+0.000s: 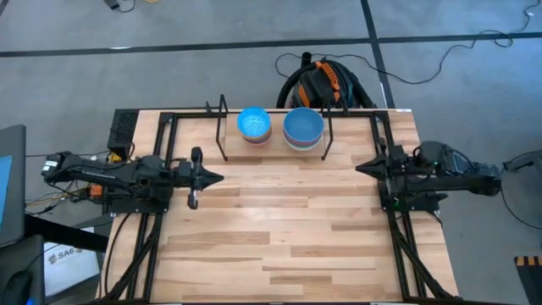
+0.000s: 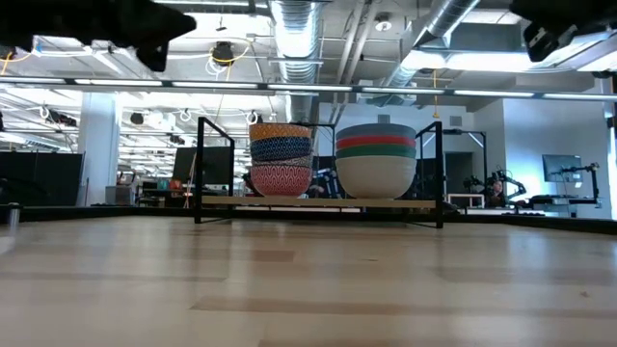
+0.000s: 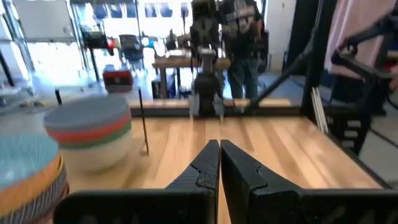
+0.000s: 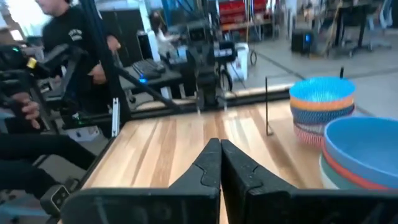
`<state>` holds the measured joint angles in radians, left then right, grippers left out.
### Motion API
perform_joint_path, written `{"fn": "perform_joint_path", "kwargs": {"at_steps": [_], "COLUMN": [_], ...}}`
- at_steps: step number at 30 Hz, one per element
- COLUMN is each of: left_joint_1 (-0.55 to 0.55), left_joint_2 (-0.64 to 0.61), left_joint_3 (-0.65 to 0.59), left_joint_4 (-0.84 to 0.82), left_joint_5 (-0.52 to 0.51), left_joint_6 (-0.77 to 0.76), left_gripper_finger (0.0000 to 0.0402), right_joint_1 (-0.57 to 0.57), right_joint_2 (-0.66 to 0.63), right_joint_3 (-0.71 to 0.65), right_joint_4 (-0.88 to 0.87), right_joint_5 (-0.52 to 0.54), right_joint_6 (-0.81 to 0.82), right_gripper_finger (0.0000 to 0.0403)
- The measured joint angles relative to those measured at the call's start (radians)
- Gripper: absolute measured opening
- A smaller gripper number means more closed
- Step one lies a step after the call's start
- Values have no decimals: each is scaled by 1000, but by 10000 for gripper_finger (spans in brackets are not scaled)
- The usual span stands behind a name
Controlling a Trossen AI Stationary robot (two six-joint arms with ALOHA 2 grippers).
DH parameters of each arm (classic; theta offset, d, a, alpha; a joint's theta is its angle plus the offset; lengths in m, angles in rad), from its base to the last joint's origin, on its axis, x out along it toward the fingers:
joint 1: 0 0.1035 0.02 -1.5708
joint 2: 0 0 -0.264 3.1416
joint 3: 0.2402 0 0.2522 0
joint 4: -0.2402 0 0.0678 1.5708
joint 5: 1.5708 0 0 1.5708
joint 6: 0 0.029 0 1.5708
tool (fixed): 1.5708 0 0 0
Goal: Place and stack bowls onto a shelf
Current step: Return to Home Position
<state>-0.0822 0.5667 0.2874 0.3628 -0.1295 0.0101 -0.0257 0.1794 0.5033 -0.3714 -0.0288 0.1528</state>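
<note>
Dark fingers (image 3: 202, 171) fill the foreground of each wrist view. The left gripper (image 3: 219, 144) has its jaws pressed together with nothing between them, and the right gripper (image 4: 220, 143) is closed the same way, also empty. From above, the left gripper sits by the left side of the table (image 1: 279, 237) and the right gripper by the right side. Both point inward and are well apart from the shelf (image 2: 318, 201).

The shelf stands at the far middle of the table and carries all the bowls in view, in two stacks side by side between its upright posts. The stack on the left arm's side is topped by the light blue bowl (image 1: 254, 124), with patterned and yellow ones beneath it in the low view. The other stack is capped by the larger blue bowl (image 1: 303, 127) over red and green bands and a white base. Each stack looks about four high, though the exact count is hard to confirm.

No bowl shows anywhere off the shelf, so the placing and stacking appears complete. What remains, by my reading, is only for the arms to settle at rest.
</note>
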Motion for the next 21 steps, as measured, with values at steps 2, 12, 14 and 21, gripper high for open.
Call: {"fn": "perform_joint_path", "kwargs": {"at_steps": [2,12,14,21], "left_joint_1": [0,0,0,0], "left_joint_2": [-56,-324,-358,-441], "left_joint_3": [0,0,-1,-44], "left_joint_4": [-81,-419,-455,-441], "left_joint_5": [2,-8,-15,-46], "left_joint_6": [-3,24,41,84], "left_gripper_finger": [0,0,0,0], "right_joint_1": [-3,-3,-3,-3], "right_joint_2": [-54,-160,-151,-177], "right_joint_3": [-18,-98,-140,-261], "right_joint_4": [2,44,69,186], "right_joint_5": [0,5,5,5], "right_joint_6": [-19,-87,-80,-53], "right_gripper_finger": [17,17,17,17]}}
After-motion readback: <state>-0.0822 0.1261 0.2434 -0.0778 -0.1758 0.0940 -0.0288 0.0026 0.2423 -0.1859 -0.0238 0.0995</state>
